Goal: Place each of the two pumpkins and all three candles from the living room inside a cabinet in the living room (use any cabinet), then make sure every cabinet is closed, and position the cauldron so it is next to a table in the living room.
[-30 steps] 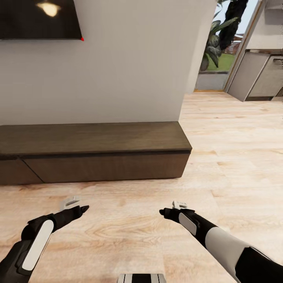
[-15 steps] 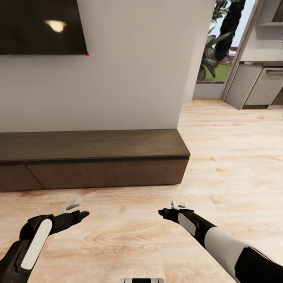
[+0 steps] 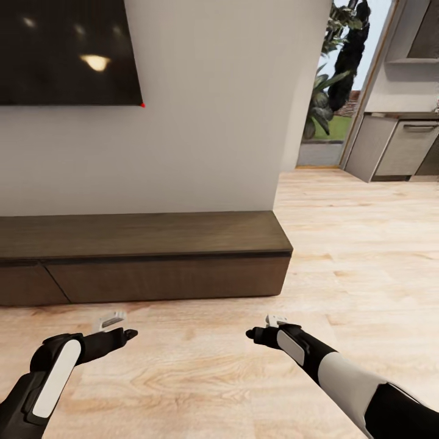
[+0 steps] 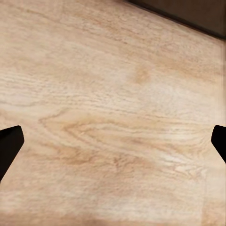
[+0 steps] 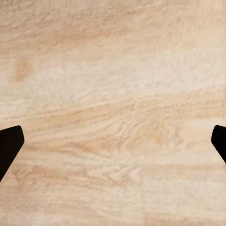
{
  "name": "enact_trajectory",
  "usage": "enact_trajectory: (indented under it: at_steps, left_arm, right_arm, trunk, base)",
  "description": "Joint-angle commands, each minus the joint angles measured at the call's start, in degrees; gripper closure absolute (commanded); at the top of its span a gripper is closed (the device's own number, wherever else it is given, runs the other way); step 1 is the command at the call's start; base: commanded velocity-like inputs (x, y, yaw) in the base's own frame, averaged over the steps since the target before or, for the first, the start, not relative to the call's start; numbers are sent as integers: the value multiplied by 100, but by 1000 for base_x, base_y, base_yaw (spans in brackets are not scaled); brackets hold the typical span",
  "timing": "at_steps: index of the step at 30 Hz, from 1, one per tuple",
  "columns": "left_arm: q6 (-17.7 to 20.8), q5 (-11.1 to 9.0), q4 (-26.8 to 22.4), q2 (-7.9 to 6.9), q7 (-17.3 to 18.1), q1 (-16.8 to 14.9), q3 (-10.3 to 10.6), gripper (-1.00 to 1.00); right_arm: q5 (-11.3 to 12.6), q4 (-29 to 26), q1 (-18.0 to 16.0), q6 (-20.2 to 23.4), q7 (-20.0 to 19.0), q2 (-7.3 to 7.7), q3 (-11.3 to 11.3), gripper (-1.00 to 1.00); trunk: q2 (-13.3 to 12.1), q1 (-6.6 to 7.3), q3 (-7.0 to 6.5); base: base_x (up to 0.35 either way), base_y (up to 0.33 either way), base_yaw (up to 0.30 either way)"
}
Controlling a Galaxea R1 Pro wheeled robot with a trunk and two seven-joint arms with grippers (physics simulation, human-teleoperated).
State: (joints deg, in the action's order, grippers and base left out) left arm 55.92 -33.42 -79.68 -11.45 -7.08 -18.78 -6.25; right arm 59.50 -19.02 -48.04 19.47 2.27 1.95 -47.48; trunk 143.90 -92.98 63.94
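home living room | wall TV [image 3: 67, 52] | low cabinet [image 3: 146, 256] | wood floor [image 3: 360, 244] | kitchen units [image 3: 399, 146] beyond

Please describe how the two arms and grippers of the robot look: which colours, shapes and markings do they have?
Both arms are glossy black with white panels. The left arm carries a long white rounded strip; the right arm has a white strip near the wrist and a wide white forearm shell. The left gripper and right gripper are black and tapered, each with a small pale grey part on top.
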Motion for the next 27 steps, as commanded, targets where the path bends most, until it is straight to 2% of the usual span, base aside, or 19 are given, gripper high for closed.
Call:
enact_trajectory:
  at_steps: [1, 18, 27]
  left_arm:
    - [23, -60, -5, 0, -56, -3, 0, -100]
    - [25, -54, 3, 67, -57, -3, 52, -100]
    - [27, -77, 4, 48, -57, -3, 97, -100]
  right_arm:
    - [37, -14, -3, 20, 23, 8, -31, -100]
    - [10, -8, -3, 11, 31, -15, -33, -100]
    - [1, 3, -3, 18, 33, -5, -34, -100]
  trunk:
    - [0, 3, -18]
    - [-22, 47, -394]
    - [-34, 70, -594]
  base:
    - [0, 0, 0]
    - [0, 0, 0]
    - [0, 0, 0]
